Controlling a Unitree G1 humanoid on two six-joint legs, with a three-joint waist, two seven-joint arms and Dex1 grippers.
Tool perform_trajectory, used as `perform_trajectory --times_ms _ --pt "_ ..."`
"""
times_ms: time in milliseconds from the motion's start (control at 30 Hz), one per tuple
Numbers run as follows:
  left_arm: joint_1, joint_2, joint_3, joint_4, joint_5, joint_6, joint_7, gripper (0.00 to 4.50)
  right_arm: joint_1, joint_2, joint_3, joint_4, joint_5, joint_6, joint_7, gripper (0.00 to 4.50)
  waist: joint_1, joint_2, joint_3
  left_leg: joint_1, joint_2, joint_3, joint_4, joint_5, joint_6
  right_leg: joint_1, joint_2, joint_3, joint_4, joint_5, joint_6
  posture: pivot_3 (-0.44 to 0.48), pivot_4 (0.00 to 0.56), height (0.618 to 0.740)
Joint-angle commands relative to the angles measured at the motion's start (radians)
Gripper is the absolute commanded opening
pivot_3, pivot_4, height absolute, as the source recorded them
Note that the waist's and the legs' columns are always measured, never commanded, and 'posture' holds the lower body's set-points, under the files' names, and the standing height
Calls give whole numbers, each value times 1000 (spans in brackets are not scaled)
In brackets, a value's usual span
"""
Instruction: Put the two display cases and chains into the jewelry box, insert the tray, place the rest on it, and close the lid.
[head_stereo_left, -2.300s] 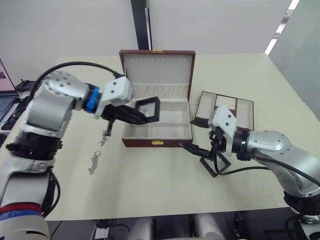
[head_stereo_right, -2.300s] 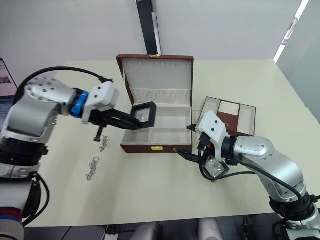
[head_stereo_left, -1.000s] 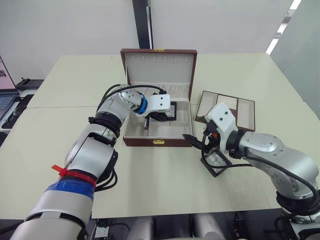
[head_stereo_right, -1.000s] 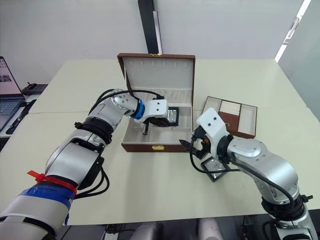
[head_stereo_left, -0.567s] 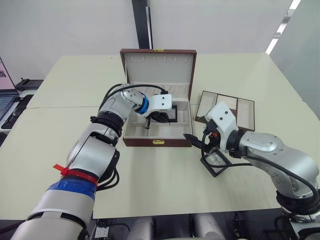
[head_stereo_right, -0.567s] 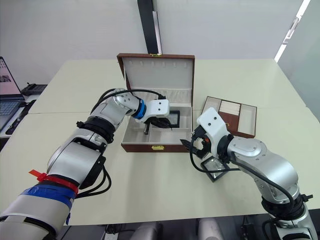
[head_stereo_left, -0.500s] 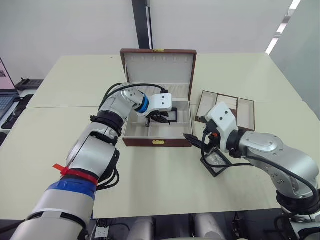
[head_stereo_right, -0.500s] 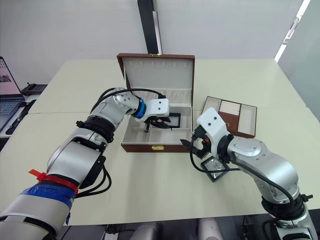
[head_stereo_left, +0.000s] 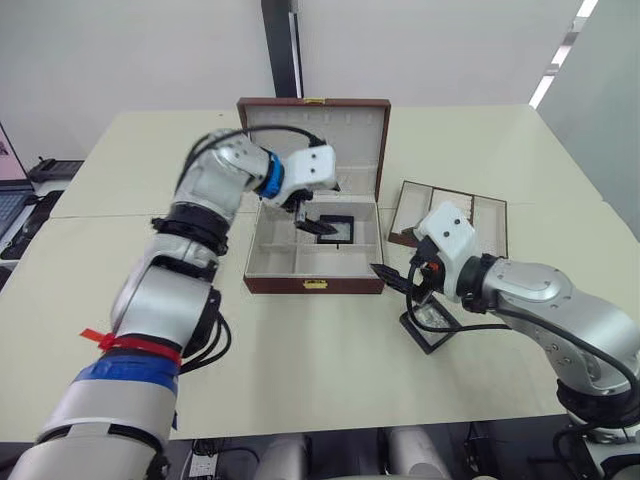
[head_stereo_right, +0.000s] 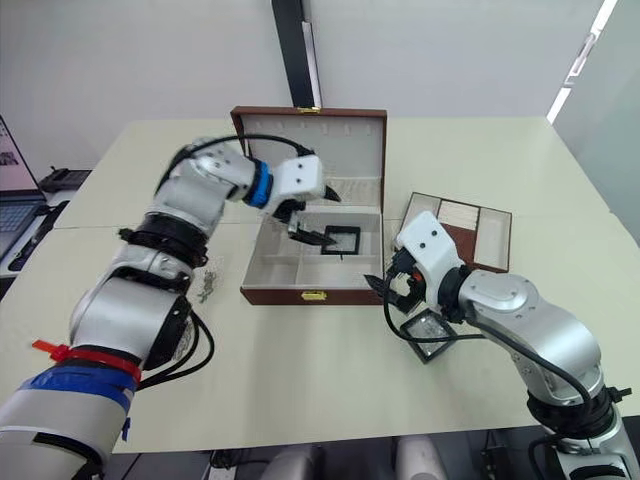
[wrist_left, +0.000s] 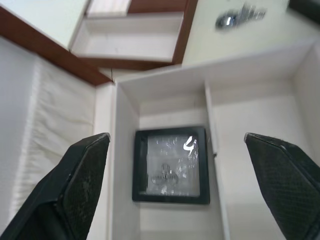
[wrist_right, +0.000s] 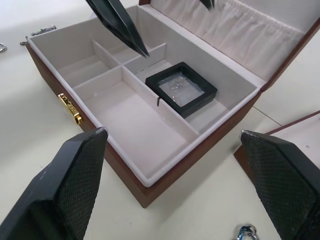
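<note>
Jewelry box (head_stereo_left: 313, 283) sits open near the middle of the pale counter (head_stereo_left: 300, 360), lid (head_stereo_left: 315, 135) standing upright at the back, brass clasp on the front wall; white lining, inner dividers forming several compartments. One black-framed display case (head_stereo_left: 332, 227) lies flat in the box's rear right compartment, clear top facing up; the right wrist view shows it (wrist_right: 180, 89) resting against the divider, nothing touching it. Left claw (head_stereo_right: 310, 222) hangs above the box interior, just over the case, fingers spread wide and empty; in the left wrist view the case (wrist_left: 171, 164) lies between the two parted fingertips (wrist_left: 82, 170), well below them.

Second display case (head_stereo_right: 428, 333) lies on the counter to the right of the box, in front of the tray. Right claw (head_stereo_left: 395, 283) is held low just beside that case and near the box's front right corner; its fingers stand apart in the right wrist view, holding nothing. Tray (head_stereo_left: 452, 215), brown-walled with pale compartments, rests on the counter right of the box, tilted slightly to it. A chain (head_stereo_right: 207, 284) lies on the counter left of the box, partly hidden by the left arm; detail too small to tell.
</note>
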Motion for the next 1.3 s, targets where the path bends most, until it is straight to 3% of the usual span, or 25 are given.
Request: perform_trajectory --times_ms 33,167,300,433,533,933,1100,1300 --pt "123 86 77 -237 -116 161 -47 4471 -3 -48 -37 -10 -15 -59 41 4500 -3 0 0 0 0 0 0 0 0 0 0 0 0 0 0 0 150 740" --pt "316 207 251 -422 -245 277 12 4471 48 -145 -99 -15 -8 -127 124 4500 -3 0 0 -1 0 -1 0 0 0 -1 0 0 0 0 0 0 150 740" --pt "439 293 349 -503 -307 334 71 4471 114 -202 -169 -19 0 -179 178 4500 6 0 0 -2 0 -4 1 0 0 -1 0 0 0 0 0 0 150 740" --pt "643 400 503 -474 -325 312 130 4471 304 -339 -292 0 -93 -378 299 4500 14 1 0 -1 0 -2 0 0 0 0 -2 0 -2 0 0 0 150 740" --pt "759 444 578 -373 -315 257 179 4471 452 -375 -410 68 -137 -538 387 4500 21 1 0 -1 -1 0 0 0 0 1 -1 0 -3 0 0 0 150 740" --pt "1148 477 785 -205 -373 205 196 4471 842 -393 -731 267 -174 -809 719 4500 34 1 1 9 1 6 -1 -5 6 9 -1 3 -4 -1 -1 0 150 740" --pt "1291 441 838 -267 -405 189 213 4471 893 -397 -765 336 -190 -848 780 4500 35 1 1 12 3 8 -1 -7 6 11 -1 4 -4 -1 -2 0 150 740" --pt "1331 425 844 -331 -434 208 238 4471 898 -408 -754 364 -190 -847 813 4500 39 1 1 13 3 7 -1 -7 4 14 -1 4 -6 -1 -2 0 150 740"
